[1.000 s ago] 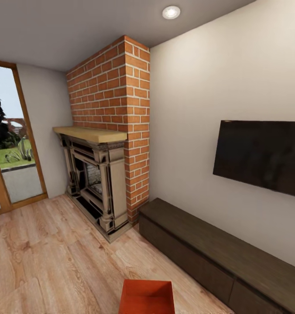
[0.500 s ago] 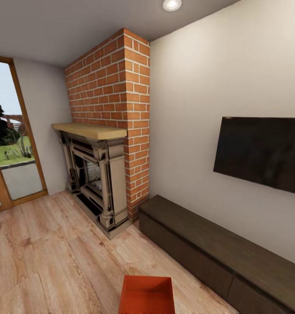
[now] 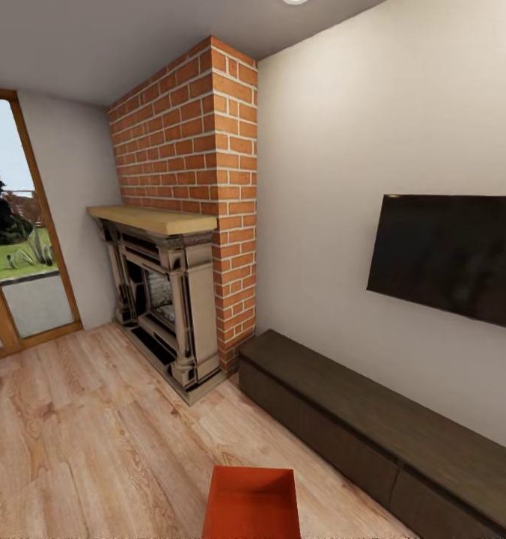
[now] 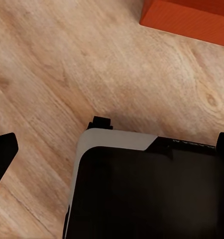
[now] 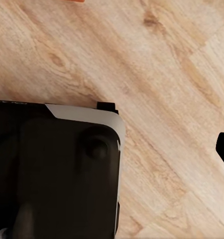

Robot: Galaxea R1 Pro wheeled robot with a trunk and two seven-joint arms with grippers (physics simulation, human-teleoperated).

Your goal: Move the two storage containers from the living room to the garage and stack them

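Though the job is to get two orange-red containers out to the garage, nothing of that looks done yet: we are standing in the living room, and the one storage container (image 3: 251, 503) I can see sits on the wood floor at about six o'clock, open top up, untouched. In the left wrist view an orange-red box wall (image 4: 189, 19) lies on the planks beyond the robot's dark base (image 4: 147, 189); I judge it the same box, but cannot be sure. So I'd say both carries and the stacking are all left to do.

From left to right: at nine o'clock a tall glazed door (image 3: 17, 224) in a wooden frame gives onto grass and a tree. At about eleven stands the ornate fireplace (image 3: 159, 299) under a pale wooden mantel (image 3: 152, 219), with the red brick chimney (image 3: 197, 142) rising behind it to the ceiling. From five round to three o'clock a long dark low bench (image 3: 373, 430) runs along the white wall, and a black TV (image 3: 447, 258) hangs above it at about three.

The light wood plank floor (image 3: 73, 434) is smooth, level and bare around the box.

Of the grippers I see only dark slivers at the wrist views' edges; whether either is spread or closed, or holds anything, I cannot tell.
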